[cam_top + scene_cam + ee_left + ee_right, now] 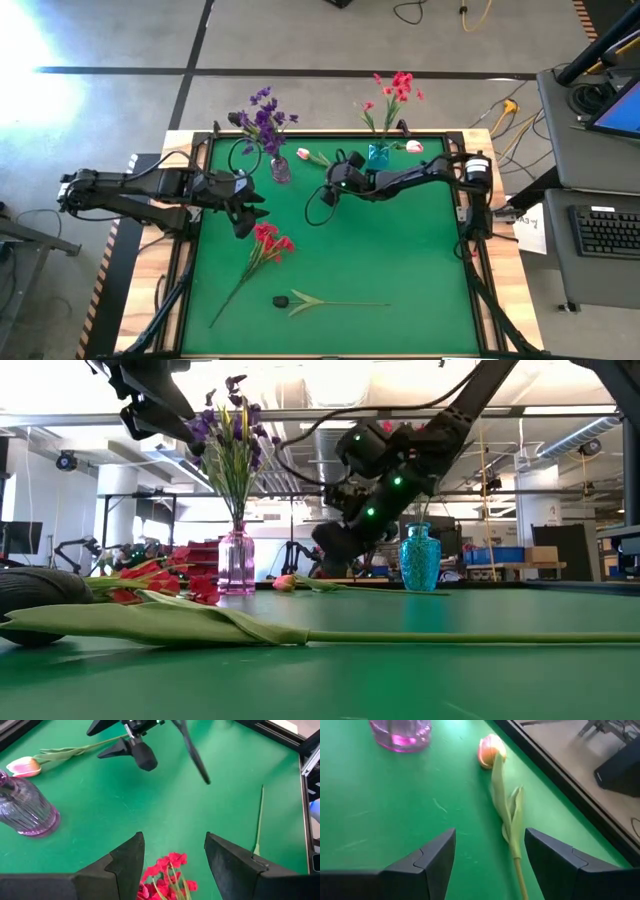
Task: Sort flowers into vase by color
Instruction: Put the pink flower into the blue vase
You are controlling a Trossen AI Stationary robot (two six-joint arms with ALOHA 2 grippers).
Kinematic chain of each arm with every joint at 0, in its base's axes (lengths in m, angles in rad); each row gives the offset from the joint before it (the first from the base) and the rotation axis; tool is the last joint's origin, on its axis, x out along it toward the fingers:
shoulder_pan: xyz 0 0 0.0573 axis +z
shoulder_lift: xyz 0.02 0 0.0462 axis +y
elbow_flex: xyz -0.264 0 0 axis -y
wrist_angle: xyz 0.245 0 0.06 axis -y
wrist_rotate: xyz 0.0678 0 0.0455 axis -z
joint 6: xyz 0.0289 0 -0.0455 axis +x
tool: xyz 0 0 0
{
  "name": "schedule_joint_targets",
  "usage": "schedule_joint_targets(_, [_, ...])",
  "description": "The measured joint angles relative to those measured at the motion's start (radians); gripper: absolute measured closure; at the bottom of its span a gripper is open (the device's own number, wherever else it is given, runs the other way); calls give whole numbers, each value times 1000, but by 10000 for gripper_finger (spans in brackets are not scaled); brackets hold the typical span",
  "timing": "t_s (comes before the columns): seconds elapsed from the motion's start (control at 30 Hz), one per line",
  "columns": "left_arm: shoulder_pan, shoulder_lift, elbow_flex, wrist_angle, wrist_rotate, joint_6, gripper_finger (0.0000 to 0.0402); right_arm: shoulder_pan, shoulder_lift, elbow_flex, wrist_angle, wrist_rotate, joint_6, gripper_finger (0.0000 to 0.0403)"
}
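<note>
Hovering with fingers apart and empty, the right gripper (490, 862) straddles a pink tulip's (491, 751) stem; left gripper (174, 857) likewise gapes above red flowers (167, 877).

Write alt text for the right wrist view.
The right gripper hangs open just above the green table, its two dark fingers straddling the stem of a pale pink tulip lying flat. A purple glass vase stands beyond.

tulip (303, 154) between vases (280, 168) | spray (268, 241) before them
</note>
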Motion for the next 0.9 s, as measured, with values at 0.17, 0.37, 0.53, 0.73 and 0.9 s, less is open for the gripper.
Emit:
schedule_joint_targets(0.17, [0,0,0,-1,0,1,205,-18,26,8,6,-1,-2,174])
schedule_joint_targets(0.37, [0,0,0,0,-6,17,205,-27,62,9,7,-2,-1,174])
schedule_joint_targets(0.53, [0,0,0,3,-27,24,205,-29,85,9,6,-2,26,174])
schedule_joint_targets(0.73, [0,0,0,19,-27,25,205,-37,94,10,11,-4,42,174])
schedule_joint_targets(0.9, [0,0,0,20,-27,27,205,-60,93,13,9,-10,66,174])
